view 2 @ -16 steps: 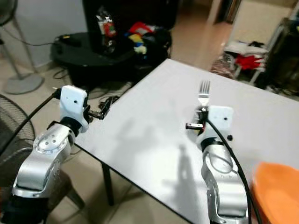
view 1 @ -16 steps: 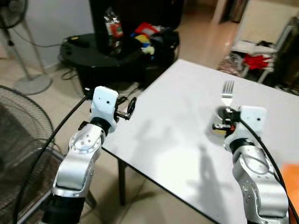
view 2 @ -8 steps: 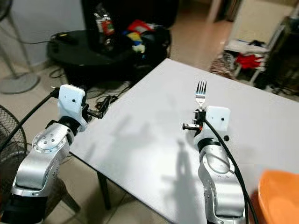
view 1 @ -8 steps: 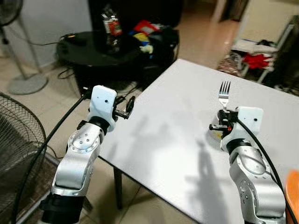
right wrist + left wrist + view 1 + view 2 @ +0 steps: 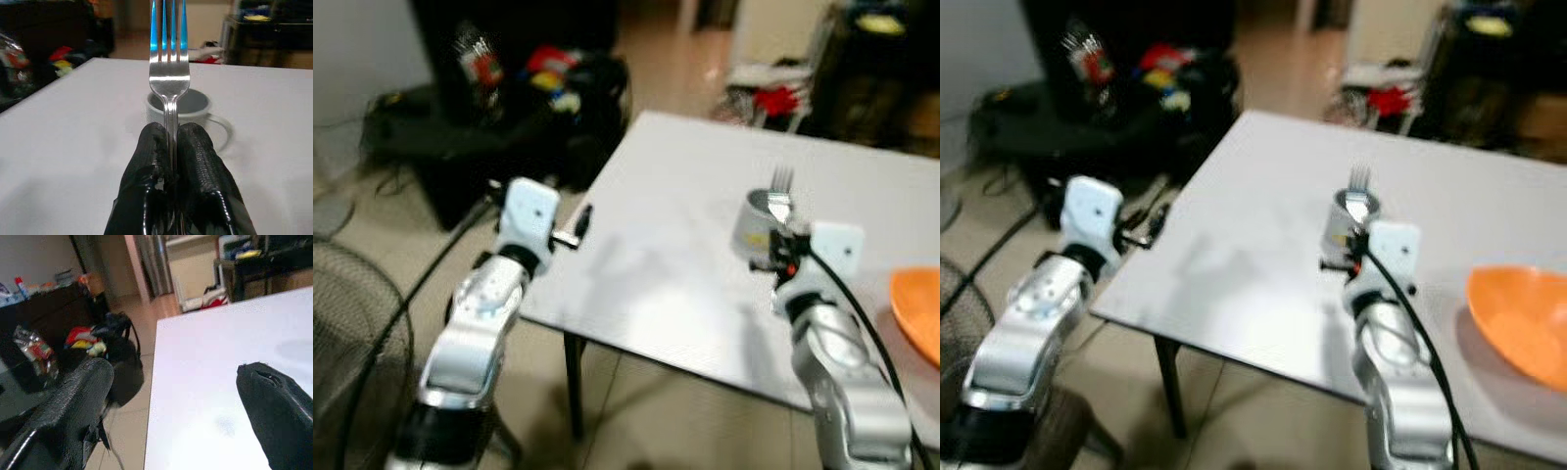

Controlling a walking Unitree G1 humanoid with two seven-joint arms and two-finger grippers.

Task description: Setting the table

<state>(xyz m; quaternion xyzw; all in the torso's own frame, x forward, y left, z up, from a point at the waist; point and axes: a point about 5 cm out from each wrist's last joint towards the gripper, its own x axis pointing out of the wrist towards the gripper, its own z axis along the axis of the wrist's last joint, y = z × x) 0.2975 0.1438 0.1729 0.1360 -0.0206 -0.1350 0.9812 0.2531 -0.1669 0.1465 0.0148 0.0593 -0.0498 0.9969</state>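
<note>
Right gripper (image 5: pixel 168 147): our fingers are clamped on the silver metal fork (image 5: pixel 168 73), tines pointing away from the fingertips.
Left gripper (image 5: pixel 176 396): fingers apart, empty, at the white table's (image 5: pixel 685 245) left edge.
Beyond the fork: a grey ceramic mug (image 5: pixel 188 110) on the table.
Change: our view has swung; the orange bowl (image 5: pixel 1518 323) now shows more fully, so the place setting looks closer.

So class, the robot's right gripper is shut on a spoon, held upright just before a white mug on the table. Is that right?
Not quite: the right gripper is shut on a fork, not a spoon; the right wrist view shows its tines. It is upright, before the white mug on the table.
</note>
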